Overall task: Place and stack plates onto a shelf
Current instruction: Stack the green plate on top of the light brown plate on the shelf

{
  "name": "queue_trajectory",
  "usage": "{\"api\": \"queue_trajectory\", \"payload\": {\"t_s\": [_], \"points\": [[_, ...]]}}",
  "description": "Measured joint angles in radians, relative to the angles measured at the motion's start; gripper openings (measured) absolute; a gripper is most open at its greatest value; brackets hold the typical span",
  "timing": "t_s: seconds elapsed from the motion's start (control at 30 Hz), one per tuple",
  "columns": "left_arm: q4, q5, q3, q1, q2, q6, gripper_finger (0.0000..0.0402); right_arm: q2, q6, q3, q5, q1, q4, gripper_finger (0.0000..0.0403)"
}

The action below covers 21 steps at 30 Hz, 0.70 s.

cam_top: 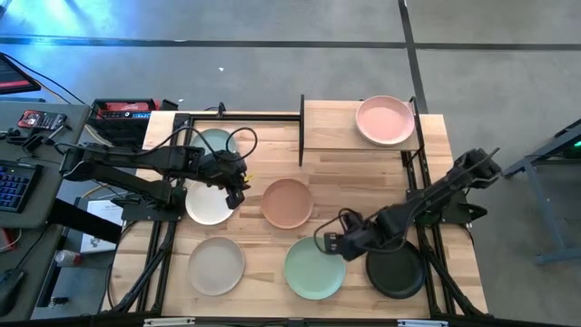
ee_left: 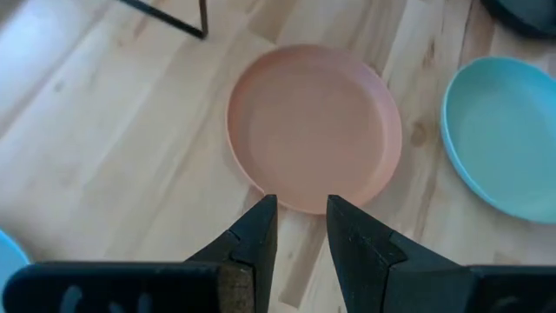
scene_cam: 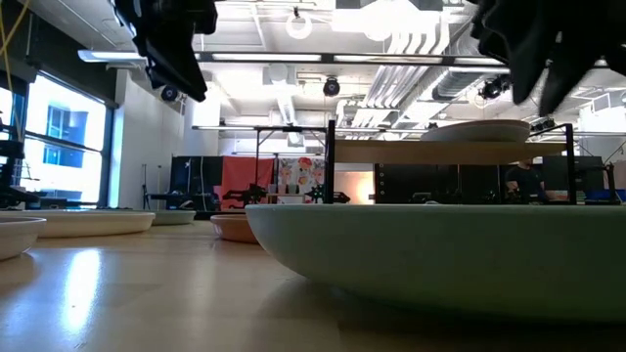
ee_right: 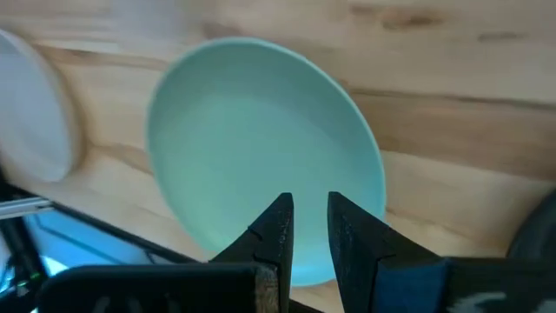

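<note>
Right tool (ee_right: 309, 217) hovers over the mint green plate (ee_right: 261, 139) — fingers nearly closed, gripping nothing.

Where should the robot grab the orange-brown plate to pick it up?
Probably by its rim. The terracotta plate lies flat and shallow on the table, so only its raised edge gives something to pinch. The left pincer hovers just off the near edge, fingers slightly apart, so coming down there from its own side, one finger inside the rim and one outside, looks best.

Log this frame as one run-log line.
shelf: pink plate on it | left gripper: open, nearing terracotta plate | right gripper: open, over mint plate
</note>
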<state>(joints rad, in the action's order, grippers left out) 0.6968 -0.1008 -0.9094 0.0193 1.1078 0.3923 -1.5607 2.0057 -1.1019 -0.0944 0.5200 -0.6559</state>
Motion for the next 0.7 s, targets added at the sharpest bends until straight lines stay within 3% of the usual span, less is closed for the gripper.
{"api": "queue_trajectory", "payload": {"t_s": [0.7], "points": [[-0.001,0.013,0.001,-0.067,0.006,0.001,0.0090,-0.189,-0.076,0.000,0.028,0.025,-0.022,0.0053]]}}
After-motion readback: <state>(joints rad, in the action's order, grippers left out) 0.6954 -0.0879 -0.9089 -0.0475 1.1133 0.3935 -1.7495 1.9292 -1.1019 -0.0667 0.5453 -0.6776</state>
